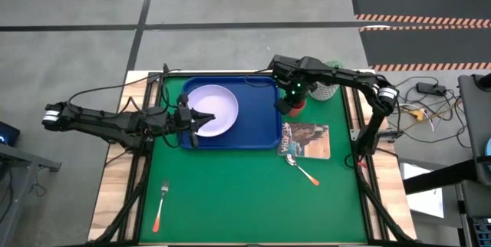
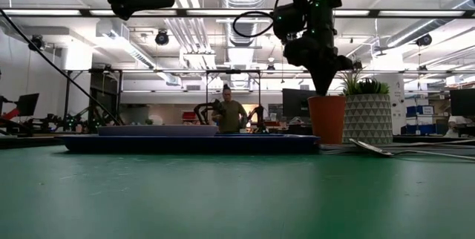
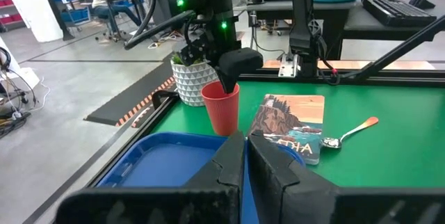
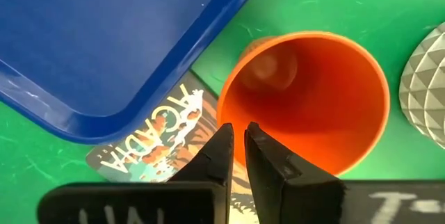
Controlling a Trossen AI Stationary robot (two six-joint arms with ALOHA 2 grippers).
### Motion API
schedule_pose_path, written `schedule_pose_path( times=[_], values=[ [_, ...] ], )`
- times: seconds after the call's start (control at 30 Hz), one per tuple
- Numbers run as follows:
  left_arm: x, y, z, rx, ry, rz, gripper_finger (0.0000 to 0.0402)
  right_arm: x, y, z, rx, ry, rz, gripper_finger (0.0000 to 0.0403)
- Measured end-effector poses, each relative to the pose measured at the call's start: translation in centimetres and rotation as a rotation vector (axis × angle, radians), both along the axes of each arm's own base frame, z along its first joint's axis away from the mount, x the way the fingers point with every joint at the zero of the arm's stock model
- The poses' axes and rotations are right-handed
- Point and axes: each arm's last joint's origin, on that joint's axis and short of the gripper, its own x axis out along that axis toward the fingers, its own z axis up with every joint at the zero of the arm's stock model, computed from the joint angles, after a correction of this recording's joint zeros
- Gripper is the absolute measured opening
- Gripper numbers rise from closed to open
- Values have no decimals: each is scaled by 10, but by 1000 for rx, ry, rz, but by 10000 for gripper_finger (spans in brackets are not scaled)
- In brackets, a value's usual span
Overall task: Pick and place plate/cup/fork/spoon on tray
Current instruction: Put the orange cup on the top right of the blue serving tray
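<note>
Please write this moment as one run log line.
plate: on tray | right gripper: shut, just over cup, beside tray | left gripper: shut, over plate | fork, spoon: on mat

A grey concrete floor point(image 1: 230, 1) crossed by dark seams fills the upper frame of the overhead view, with orange-and-black hazard striping point(image 1: 418, 18) at upper right. At table height, a workshop opens behind: white ceiling ducts point(image 2: 185, 27) and strip lights point(image 2: 386, 12) across the top, a person point(image 2: 226, 113) standing at centre, monitors point(image 2: 297, 104) right of centre.
</note>
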Motion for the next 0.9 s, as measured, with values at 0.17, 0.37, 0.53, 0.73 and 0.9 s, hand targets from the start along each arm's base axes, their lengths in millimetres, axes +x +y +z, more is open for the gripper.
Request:
schedule_pose_path(
  times=[0.17,0.37,0.53,0.73,0.9],
  values=[
    [0,0,0,0,0,0,1,1,0,2,-10,-18,2,57],
    [0,0,0,0,0,0,1,2,-1,2,-18,-28,-3,109],
    [0,0,0,0,0,0,1,2,-1,2,-25,-29,-6,139],
    [0,0,0,0,0,0,1,3,-2,2,-29,-37,-6,155],
    [0,0,0,0,0,0,1,4,-3,1,-38,-53,-6,157]
  ],
)
